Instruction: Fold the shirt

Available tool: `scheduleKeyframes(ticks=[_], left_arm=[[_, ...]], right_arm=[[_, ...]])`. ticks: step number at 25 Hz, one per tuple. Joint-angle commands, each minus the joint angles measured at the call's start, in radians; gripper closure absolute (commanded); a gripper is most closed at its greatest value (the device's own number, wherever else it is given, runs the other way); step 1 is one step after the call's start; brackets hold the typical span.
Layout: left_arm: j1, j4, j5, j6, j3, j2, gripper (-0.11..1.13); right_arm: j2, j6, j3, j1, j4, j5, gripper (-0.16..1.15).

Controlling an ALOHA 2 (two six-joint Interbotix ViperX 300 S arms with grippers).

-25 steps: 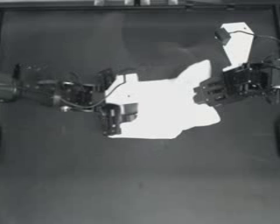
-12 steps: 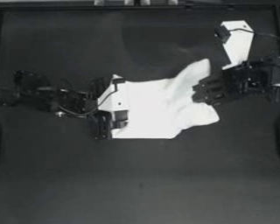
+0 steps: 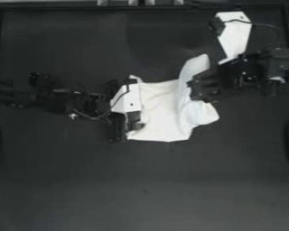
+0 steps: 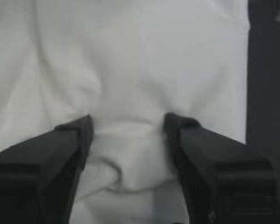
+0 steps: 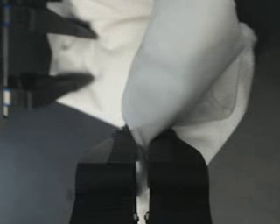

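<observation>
The white T-shirt (image 3: pixel 165 115) lies bunched mid-bench between the arms, its left edge inside the left pincer (image 3: pixel 124 128), whose jaws stand apart around a fold, while the right pincer (image 3: pixel 198 88), seemingly nearer the raised flap, pinches it narrowly.

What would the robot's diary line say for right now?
stage: folding | shirt: bunched mid-table | left gripper: jaws apart around a fold | right gripper: pinching shirt edge
</observation>
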Motion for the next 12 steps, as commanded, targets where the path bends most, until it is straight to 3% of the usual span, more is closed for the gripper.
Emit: scheduleKeyframes(ticks=[1, 5, 12], left_arm=[[-0.002, 0.000, 0.002, 0.002, -0.043, 0.031, 0.15], [-0.005, 0.000, 0.003, 0.002, -0.064, 0.031, 0.15], [0.000, 0.000, 0.031, 0.002, -0.048, -0.066, 0.14]], right_arm=[[0.023, -0.014, -0.071, 0.003, 0.000, 0.012, 0.93], [0.066, -0.044, -0.123, 0.005, 0.012, 0.048, 0.93], [0.092, -0.057, -0.120, 0.003, 0.031, 0.052, 0.93]])
